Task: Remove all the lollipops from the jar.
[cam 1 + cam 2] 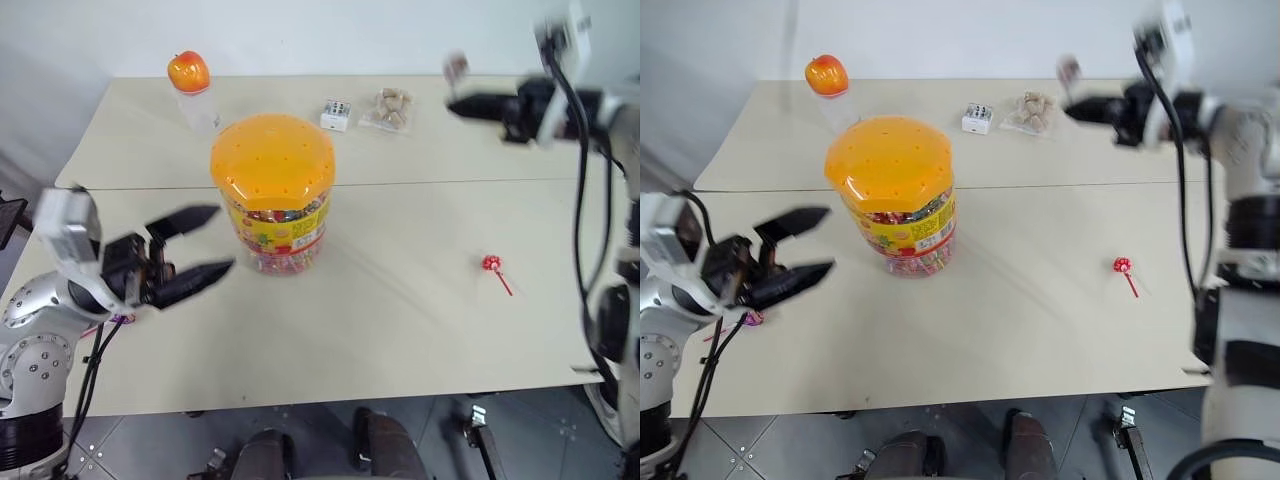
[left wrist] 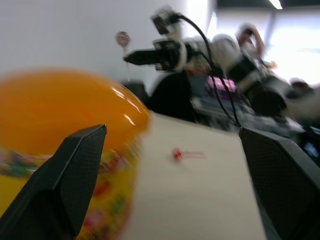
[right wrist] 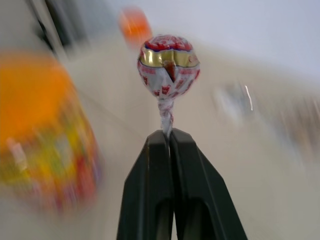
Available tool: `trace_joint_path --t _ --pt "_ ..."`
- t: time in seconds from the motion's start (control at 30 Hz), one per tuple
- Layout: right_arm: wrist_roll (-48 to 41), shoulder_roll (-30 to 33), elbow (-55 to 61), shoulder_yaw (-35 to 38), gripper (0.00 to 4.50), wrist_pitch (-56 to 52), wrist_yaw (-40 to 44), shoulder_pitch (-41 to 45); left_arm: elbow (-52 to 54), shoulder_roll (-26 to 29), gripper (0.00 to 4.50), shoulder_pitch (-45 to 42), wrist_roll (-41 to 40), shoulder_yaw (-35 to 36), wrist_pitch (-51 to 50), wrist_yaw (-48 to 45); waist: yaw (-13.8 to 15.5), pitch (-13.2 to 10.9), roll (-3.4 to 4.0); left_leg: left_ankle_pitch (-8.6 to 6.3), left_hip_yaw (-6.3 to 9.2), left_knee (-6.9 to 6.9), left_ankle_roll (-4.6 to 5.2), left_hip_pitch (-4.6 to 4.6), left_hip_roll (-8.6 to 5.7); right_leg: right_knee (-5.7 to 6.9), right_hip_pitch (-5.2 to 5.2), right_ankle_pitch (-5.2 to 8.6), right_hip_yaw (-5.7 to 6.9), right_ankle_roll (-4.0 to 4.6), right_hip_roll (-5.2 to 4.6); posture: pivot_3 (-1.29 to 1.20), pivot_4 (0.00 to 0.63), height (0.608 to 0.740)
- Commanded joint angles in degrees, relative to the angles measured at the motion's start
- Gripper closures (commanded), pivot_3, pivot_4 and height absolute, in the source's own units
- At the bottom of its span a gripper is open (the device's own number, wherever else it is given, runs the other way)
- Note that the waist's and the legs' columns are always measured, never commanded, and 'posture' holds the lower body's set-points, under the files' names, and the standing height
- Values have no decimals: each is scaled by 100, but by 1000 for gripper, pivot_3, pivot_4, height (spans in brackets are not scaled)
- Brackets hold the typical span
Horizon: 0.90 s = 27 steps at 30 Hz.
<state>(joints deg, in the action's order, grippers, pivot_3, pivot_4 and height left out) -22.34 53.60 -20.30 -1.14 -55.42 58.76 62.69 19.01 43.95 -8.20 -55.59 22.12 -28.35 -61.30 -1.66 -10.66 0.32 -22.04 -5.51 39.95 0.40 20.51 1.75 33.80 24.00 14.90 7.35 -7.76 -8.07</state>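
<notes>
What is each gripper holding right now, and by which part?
The right gripper is shut on a lollipop, pinching its stick just below the wrapped ball. The left gripper is open beside the jar, holding nothing.

I see the jar [image 1: 272, 190] mid-worktop [image 1: 400, 330], one lollipop [image 1: 491, 264] toward the right edge, dice [image 1: 336, 113] and bag [image 1: 388, 110] near the far edge.

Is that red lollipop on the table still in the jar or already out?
Out. The red lollipop lies flat on the table, apart from the jar, nearer the robot's right side, its stick pointing away from the jar.
</notes>
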Motion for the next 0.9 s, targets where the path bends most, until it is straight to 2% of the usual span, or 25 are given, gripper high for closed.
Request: trace_joint_path --t 0.03,0.2,0.33,0.4,0.5,0.63,0.73,0.8,0.87,0.9 --pt "413 805 1026 -306 4487 84 157 -990 -108 115 0 -12 365 -139 315 -453 11 -3 7 0 -5 2 0 0 0 0 1 0 -4 0 0 0 150 740" --pt "723 1524 1775 -183 4487 516 94 -3012 -266 50 0 -169 662 -426 424 -660 21 -3 9 3 -30 17 1 -5 -1 2 1 0 -31 0 -1 0 150 740" --pt "508 1289 2136 335 4487 189 -249 -4013 -416 79 0 -252 976 -631 619 -884 8 -3 10 3 -39 15 1 -12 0 6 2 0 -41 1 -1 0 150 740" --pt "654 1324 2236 394 4487 638 -287 -4398 -504 159 0 -244 1270 -746 903 -1133 8 -2 12 3 -41 12 1 -16 1 6 3 0 -42 1 2 0 150 740" --pt "600 1314 2128 701 3858 811 -320 -4689 -577 135 0 -289 1286 -711 945 -1163 21 -2 12 3 -41 11 1 -17 1 5 2 0 -43 1 3 0 150 740" --pt "427 1240 2037 1243 2519 1241 -239 -4943 -667 145 0 -319 1306 -674 861 -1093 55 -2 11 3 -44 14 2 -15 0 2 2 0 -48 1 1 0 150 740" --pt "122 835 2023 1984 1485 2504 9 -4962 -744 106 0 -265 1544 -580 893 -657 69 -2 10 3 -43 14 2 -18 1 4 2 0 -48 1 3 0 150 740" --pt "-210 430 1960 2417 799 3455 357 -4885 -843 91 0 -162 1987 -579 1146 -321 83 -2 10 3 -44 13 2 -20 0 5 1 0 -48 1 3 0 150 740" --pt "-604 7 1971 2576 142 4055 706 -4670 -993 93 0 -33 2232 -517 1265 -96 70 -3 9 3 -46 11 2 -21 1 4 1 0 -50 1 6 0 150 740" --pt "-702 -117 2025 2565 30 4140 763 -4604 -1053 94 0 25 2314 -492 1322 -33 56 -3 9 3 -47 11 2 -24 1 4 1 0 -50 1 6 0 150 740"
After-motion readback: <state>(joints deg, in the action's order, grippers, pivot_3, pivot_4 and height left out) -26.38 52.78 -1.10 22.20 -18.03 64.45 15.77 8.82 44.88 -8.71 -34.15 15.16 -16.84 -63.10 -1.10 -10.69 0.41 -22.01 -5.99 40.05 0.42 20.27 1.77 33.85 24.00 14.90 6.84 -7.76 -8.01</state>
